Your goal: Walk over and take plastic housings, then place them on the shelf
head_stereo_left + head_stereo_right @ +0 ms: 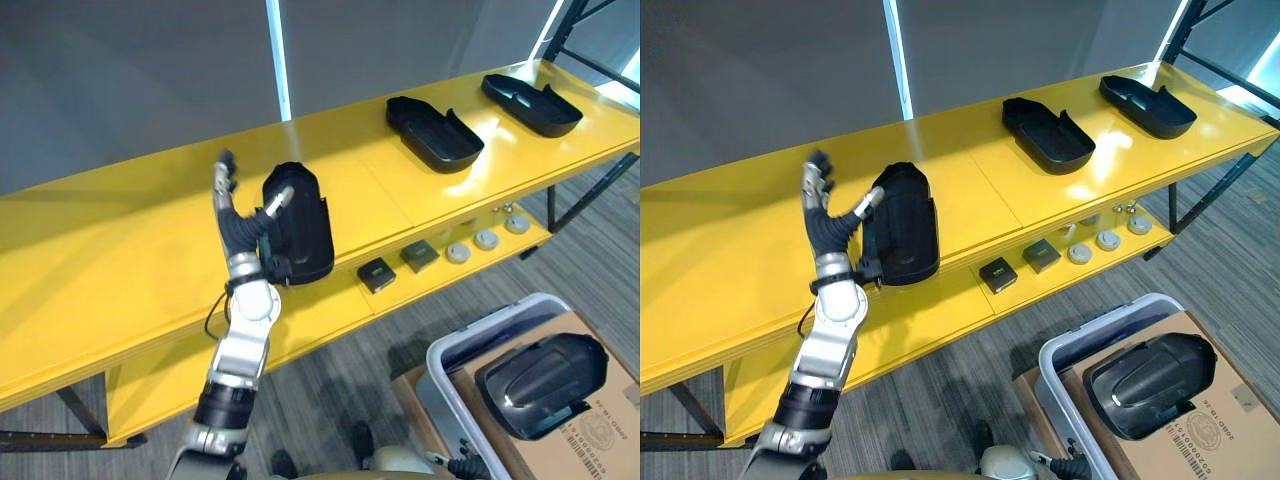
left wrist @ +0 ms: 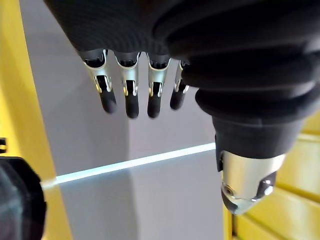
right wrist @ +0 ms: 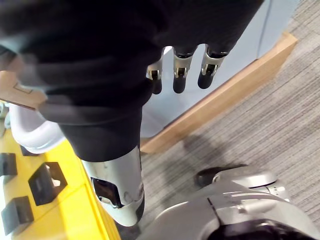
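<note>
A black plastic housing [image 1: 300, 225] lies on the yellow shelf top [image 1: 120, 240]. My left hand [image 1: 230, 210] stands just left of it, open, fingers straight up and the thumb stretched over the housing's near edge. In the left wrist view the straight fingers [image 2: 131, 90] hold nothing, and a bit of the housing [image 2: 17, 200] shows beside them. Two more black housings [image 1: 433, 132] [image 1: 531, 103] lie farther right on the shelf top. Another housing [image 1: 540, 385] rests on a cardboard box at the lower right. My right hand [image 3: 182, 75] hangs open over the floor.
The lower shelf board [image 1: 330, 310] carries several small black boxes [image 1: 377, 273] and a few grey discs [image 1: 485, 240]. A grey bin [image 1: 450, 365] holds the cardboard box [image 1: 590, 435] on the carpet. A dark shelf frame [image 1: 570, 25] stands at the far right.
</note>
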Tool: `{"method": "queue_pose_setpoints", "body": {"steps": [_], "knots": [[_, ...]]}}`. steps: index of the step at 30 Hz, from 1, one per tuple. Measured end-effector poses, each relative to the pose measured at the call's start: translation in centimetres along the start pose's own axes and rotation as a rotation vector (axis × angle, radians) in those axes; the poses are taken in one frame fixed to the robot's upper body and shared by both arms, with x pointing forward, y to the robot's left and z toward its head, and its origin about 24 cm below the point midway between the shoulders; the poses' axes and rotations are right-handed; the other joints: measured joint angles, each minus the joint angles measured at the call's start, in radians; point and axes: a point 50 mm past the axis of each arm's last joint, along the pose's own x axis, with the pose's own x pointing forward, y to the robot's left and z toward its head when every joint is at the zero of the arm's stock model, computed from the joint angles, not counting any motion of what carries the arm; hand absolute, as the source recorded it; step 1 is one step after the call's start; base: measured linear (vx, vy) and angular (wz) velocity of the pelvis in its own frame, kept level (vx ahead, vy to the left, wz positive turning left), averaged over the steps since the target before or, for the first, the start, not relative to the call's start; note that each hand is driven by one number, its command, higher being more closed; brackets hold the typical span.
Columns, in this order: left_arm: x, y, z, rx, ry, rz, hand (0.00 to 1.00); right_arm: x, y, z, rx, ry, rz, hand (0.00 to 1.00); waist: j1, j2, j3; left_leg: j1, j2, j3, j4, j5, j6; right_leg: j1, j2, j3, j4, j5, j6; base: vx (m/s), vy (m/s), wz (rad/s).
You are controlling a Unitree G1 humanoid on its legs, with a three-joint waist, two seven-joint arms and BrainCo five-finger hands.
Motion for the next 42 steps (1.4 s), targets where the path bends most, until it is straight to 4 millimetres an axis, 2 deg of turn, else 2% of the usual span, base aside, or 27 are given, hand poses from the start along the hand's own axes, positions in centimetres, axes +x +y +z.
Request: {"method": "queue_pose_setpoints", "body": {"steps": [4, 6, 9, 16, 21, 25, 30, 36, 42], "knots": [[-2.6, -0.1, -1.6, 0.127, 0.023, -0.126, 1.0, 0.0, -0.1, -0.1, 0.006, 0.004, -0.002, 0.0, 0.001, 0.001, -0.001, 0.01, 0.0, -0.01, 0.0, 0.004, 0.0, 0.015, -0.001, -0.013, 0.0, -0.004, 0.007, 0.01, -0.002, 0.08], [-3.3, -0.4, -2.4, 0.173, 0.038, -0.183, 1.0, 0.0, -0.1, -0.1, 0.005, 0.006, -0.001, 0.0, 0.005, 0.001, -0.001, 0.007, -0.001, -0.013, 0.0, 0.004, 0.0, 0.014, -0.002, -0.017, -0.002, -0.006, 0.01, 0.01, 0.002, 0.05], [-4.0, -0.8, -3.8, 0.234, 0.075, -0.268, 1.0, 0.0, -0.2, -0.3, 0.002, 0.015, -0.003, 0.0, 0.022, -0.001, -0.002, 0.004, -0.002, -0.016, 0.0, 0.004, 0.0, 0.014, -0.003, -0.02, -0.009, -0.011, 0.016, 0.01, -0.001, 0.02], [-5.2, -1.5, -5.8, 0.339, 0.119, -0.379, 1.0, 0.2, 0.1, -0.1, -0.014, 0.015, 0.007, 0.0, 0.02, -0.003, -0.004, -0.007, -0.003, -0.025, 0.0, 0.005, 0.001, 0.012, -0.003, -0.027, -0.021, -0.005, 0.008, 0.04, -0.003, 0.03], [-5.9, -2.8, -6.7, 0.384, 0.125, -0.498, 1.0, 0.3, 0.2, 0.2, -0.015, 0.014, 0.008, 0.0, 0.017, -0.004, -0.004, -0.017, -0.01, -0.025, 0.0, 0.005, 0.001, 0.01, -0.001, -0.028, -0.038, 0.002, 0.009, 0.03, 0.002, 0.0], [-5.6, -3.3, -6.9, 0.4, 0.115, -0.525, 1.0, 0.6, 0.5, 1.2, -0.014, -0.011, 0.012, 0.0, -0.007, -0.003, -0.004, -0.024, -0.01, -0.022, 0.002, 0.005, 0.001, 0.006, 0.0, -0.024, -0.046, 0.009, 0.011, 0.0, -0.002, -0.02], [-4.5, -3.9, -6.6, 0.405, 0.082, -0.53, 1.0, 0.7, 0.5, 1.3, -0.013, -0.015, 0.01, 0.0, -0.008, -0.003, -0.004, -0.028, -0.012, -0.004, 0.001, 0.005, 0.002, -0.008, 0.0, -0.002, -0.046, 0.018, 0.015, -0.02, 0.005, -0.11], [-3.1, -4.4, -5.8, 0.409, 0.039, -0.514, 1.0, 0.7, 0.4, 1.6, -0.011, -0.021, -0.004, 0.0, -0.03, -0.001, -0.003, -0.029, -0.017, -0.003, 0.0, 0.006, 0.002, -0.011, -0.003, 0.001, -0.046, 0.021, 0.016, -0.01, 0.001, -0.01], [-1.9, -5.0, -5.5, 0.421, 0.018, -0.498, 1.0, 0.8, 0.1, 1.6, 0.007, -0.021, -0.018, 0.0, -0.032, 0.01, 0.003, -0.03, -0.017, -0.002, 0.0, 0.006, 0.002, -0.012, -0.003, 0.002, -0.048, 0.023, 0.013, 0.0, 0.0, 0.0]]}}
